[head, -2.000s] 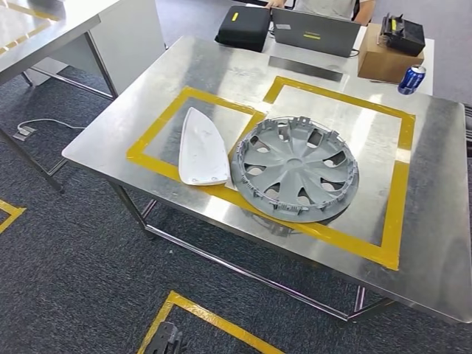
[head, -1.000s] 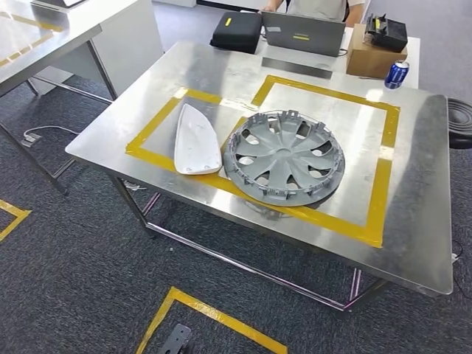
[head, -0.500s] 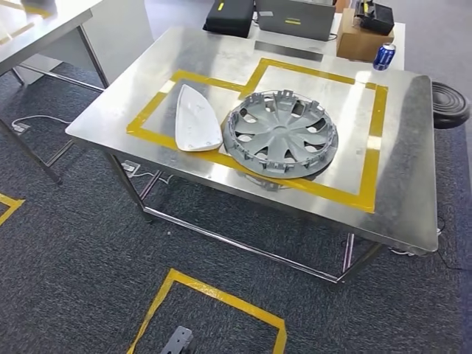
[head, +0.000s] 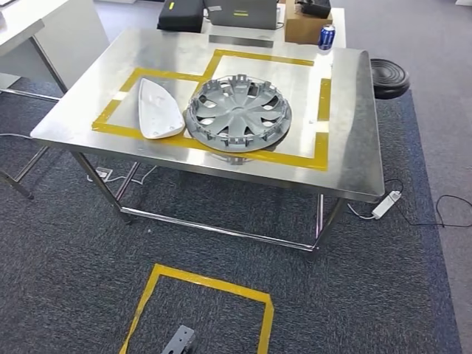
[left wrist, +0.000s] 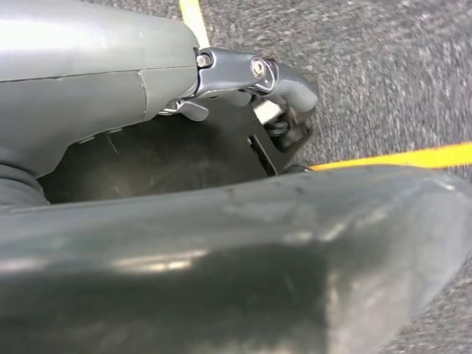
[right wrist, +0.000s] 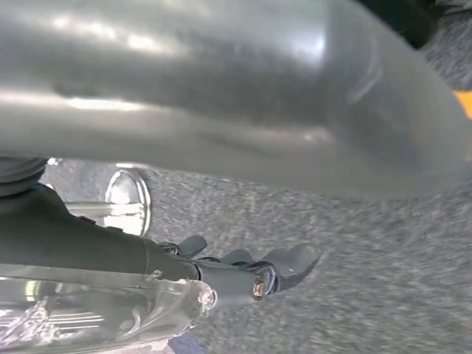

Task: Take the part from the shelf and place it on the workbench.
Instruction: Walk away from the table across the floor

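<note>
The grey wheel cover [head: 239, 112] lies flat on the workbench [head: 350, 147], inside the yellow tape frame [head: 323, 99], its near rim over the tape. It is well apart from the fingers of both hands. A white part [head: 158, 109] lies just beside it in the adjoining frame; contact cannot be determined.

The left hand [left wrist: 262, 81] hangs over grey carpet [left wrist: 389, 66]. Its thumb stands apart from the dark fingers [left wrist: 289, 127], with nothing between them. A yellow floor line [left wrist: 389, 157] runs just past those fingertips.

The right hand [right wrist: 239, 269] also hangs over carpet. Its thumb is extended and the other fingers barely show. A clear glossy piece [right wrist: 100, 317] lies along the hand; whether the fingers hold it cannot be told. A round metal foot [right wrist: 127, 199] sits on the carpet behind the fingers.

On a white table behind the workbench stand a blue can [head: 327, 37], a cardboard box [head: 306, 26], a laptop [head: 242, 13] and a black case [head: 181, 15].
</note>
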{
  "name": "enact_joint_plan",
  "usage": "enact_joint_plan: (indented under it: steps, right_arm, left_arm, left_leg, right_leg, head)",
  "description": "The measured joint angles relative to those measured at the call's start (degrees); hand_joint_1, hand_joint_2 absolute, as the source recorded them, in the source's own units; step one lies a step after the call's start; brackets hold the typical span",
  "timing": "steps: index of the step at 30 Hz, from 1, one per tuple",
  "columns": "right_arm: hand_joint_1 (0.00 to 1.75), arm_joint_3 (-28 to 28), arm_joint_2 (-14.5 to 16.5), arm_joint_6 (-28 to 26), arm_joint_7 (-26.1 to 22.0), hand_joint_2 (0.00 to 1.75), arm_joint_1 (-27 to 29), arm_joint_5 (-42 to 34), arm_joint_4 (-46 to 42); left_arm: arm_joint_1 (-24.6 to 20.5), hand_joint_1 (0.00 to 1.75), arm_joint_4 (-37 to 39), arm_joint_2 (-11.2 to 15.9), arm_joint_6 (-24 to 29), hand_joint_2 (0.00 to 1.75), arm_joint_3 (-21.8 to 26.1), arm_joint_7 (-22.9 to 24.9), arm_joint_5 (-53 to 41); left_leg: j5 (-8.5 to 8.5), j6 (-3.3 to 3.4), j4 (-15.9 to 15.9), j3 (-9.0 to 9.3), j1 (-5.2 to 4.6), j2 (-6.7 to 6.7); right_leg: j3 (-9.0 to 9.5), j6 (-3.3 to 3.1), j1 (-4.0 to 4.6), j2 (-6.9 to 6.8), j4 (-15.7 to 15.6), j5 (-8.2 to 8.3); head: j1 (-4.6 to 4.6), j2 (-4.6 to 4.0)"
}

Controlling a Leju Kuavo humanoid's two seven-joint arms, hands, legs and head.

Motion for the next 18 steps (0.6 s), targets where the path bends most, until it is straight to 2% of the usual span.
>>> enact_joint_plan:
  steps: [1,3,4,5,6,7,8,9,10,11,12,13,14,15,16,18]
  right_arm:
    - [0.0,0.0,0.0,0.0,0.0,0.0,0.1,0.0,0.0]
    - [0.0,0.0,0.0,0.0,-0.2,0.0,0.1,0.0,0.0]
    - [0.0,0.0,0.0,0.0,-0.2,0.0,0.1,0.0,0.0]
    - [0.0,0.0,0.0,0.0,-0.3,0.0,0.1,-0.1,0.0]
    - [0.0,0.0,0.0,0.0,-0.3,0.0,0.1,-0.1,0.0]
    - [0.0,0.0,0.0,0.0,-0.4,0.0,0.2,-0.1,0.0]
    - [0.0,-0.1,0.0,0.0,-0.4,0.0,0.3,-0.2,0.0]
    - [0.0,-0.1,0.0,0.0,-0.4,0.0,0.3,-0.2,0.0]
    - [0.0,-0.1,0.0,0.0,-0.3,0.0,0.3,-0.3,0.0]
    - [0.0,-0.1,0.0,0.0,-0.3,0.0,0.3,-0.3,0.0]
    - [0.0,-0.1,0.0,0.0,-0.3,0.0,0.3,-0.3,0.0]
    - [0.0,-0.1,0.0,0.0,-0.2,0.0,0.3,-0.3,0.0]
    - [0.0,-0.1,0.0,0.0,-0.2,0.0,0.5,-0.3,0.0]
    - [0.0,-0.1,-0.1,0.0,-0.1,0.0,0.6,-0.3,0.0]
    - [0.0,-0.1,-0.1,0.0,0.0,0.0,0.8,-0.3,0.0]
    - [0.0,-0.2,-0.2,0.0,0.0,0.0,0.7,-0.2,0.0]
  left_arm:
    - [0.0,0.0,0.0,0.0,-0.1,0.0,0.0,0.0,0.0]
    - [-0.1,0.0,0.0,0.1,-0.3,0.0,0.0,-0.1,0.1]
    - [-0.2,0.0,0.0,0.1,-0.3,0.0,0.0,-0.2,0.2]
    - [-0.3,0.0,0.0,0.1,-0.3,0.0,0.0,-0.3,0.3]
    - [-0.4,0.0,0.0,0.1,-0.3,0.0,0.0,-0.3,0.3]
    - [-0.4,0.0,0.0,0.1,-0.2,0.0,0.0,-0.3,0.4]
    - [-0.3,0.0,0.0,0.1,-0.1,0.0,0.0,-0.3,0.5]
    - [-0.2,0.0,0.0,0.1,-0.1,0.0,0.0,-0.3,0.5]
    - [-0.1,0.0,0.0,0.1,0.0,0.0,0.0,-0.4,0.5]
    - [-0.1,0.0,0.0,0.1,0.1,0.0,0.0,-0.4,0.5]
    - [-0.1,0.0,0.0,0.1,0.1,0.0,0.0,-0.4,0.5]
    - [-0.1,0.0,0.0,0.1,0.1,0.0,0.0,-0.4,0.5]
    - [-0.1,0.0,0.0,0.0,0.1,0.0,0.0,-0.4,0.5]
    - [0.0,0.0,0.0,0.0,0.1,0.0,0.0,-0.4,0.5]
    - [0.0,0.0,0.0,0.0,0.1,0.0,0.0,-0.4,0.5]
    - [0.2,0.0,0.0,0.0,0.1,0.0,0.0,-0.4,0.5]
  left_leg:
    - [-1.48,-0.44,1.2,-0.44,0.12,-1.23]
    - [-6.59,-1.09,6.9,-2.24,0.27,-4.19]
    - [-9.04,-1.16,10.7,-3.27,0.3,-4.83]
    - [-10.39,-1.15,13.7,-3.88,0.3,-5.08]
    - [-10.56,-1.09,15.3,-3.76,0.31,-5.2]
    - [-9.61,-0.99,14.7,-2.63,0.35,-5.32]
    - [-8.0,-0.87,12.0,-0.54,0.42,-5.63]
    - [-6.5,-0.77,8.0,2.08,0.56,-6.63]
    - [-5.51,-0.63,3.9,4.57,0.74,-8.01]
    - [-5.11,-0.5,0.8,6.27,0.92,-9.27]
    - [-5.19,-0.35,-0.9,7.01,1.04,-10.2]
    - [-5.34,-0.14,-1.5,7.0,1.06,-10.29]
    - [-5.3,0.15,-1.5,6.67,1.11,-9.75]
    - [-5.15,0.51,-1.5,6.38,1.11,-9.13]
    - [-4.92,0.9,-1.4,6.18,1.09,-8.44]
    - [-4.54,1.53,-1.5,5.82,0.92,-6.85]
  right_leg:
    - [-0.52,-0.55,-0.08,0.57,0.0,0.53]
    - [-1.77,-1.31,-0.17,1.77,0.0,1.76]
    - [-2.48,-1.47,-0.15,2.51,0.1,2.41]
    - [-3.19,-1.52,-0.13,3.29,0.1,3.0]
    - [-3.9,-1.47,-0.13,4.12,0.2,3.53]
    - [-4.55,-1.35,-0.15,4.95,0.3,3.99]
    - [-5.09,-1.16,-0.19,5.8,0.4,4.39]
    - [-5.56,-0.91,-0.24,6.61,0.4,4.76]
    - [-6.05,-0.6,-0.2,7.33,0.6,5.11]
    - [-6.54,-0.26,-0.14,7.97,0.7,5.51]
    - [-7.06,0.1,-0.07,8.52,0.8,5.94]
    - [-7.53,0.49,-0.03,9.05,0.9,6.37]
    - [-8.03,0.84,-0.08,9.44,0.9,6.71]
    - [-8.51,1.14,-0.09,8.98,1.2,6.64]
    - [-9.21,1.41,-0.07,7.84,2.2,5.86]
    - [-11.79,1.82,0.02,4.82,8.0,2.27]
  head:
    - [-0.04,0.0]
    - [-0.12,0.0]
    - [-0.14,0.0]
    - [-0.14,0.0]
    - [-0.14,0.0]
    - [-0.14,0.0]
    - [-0.14,0.0]
    - [-0.14,0.0]
    - [-0.12,0.0]
    - [-0.1,0.0]
    - [-0.07,0.0]
    - [-0.03,0.0]
    - [-0.04,0.0]
    - [0.02,0.0]
    - [0.25,0.0]
    - [0.71,0.0]
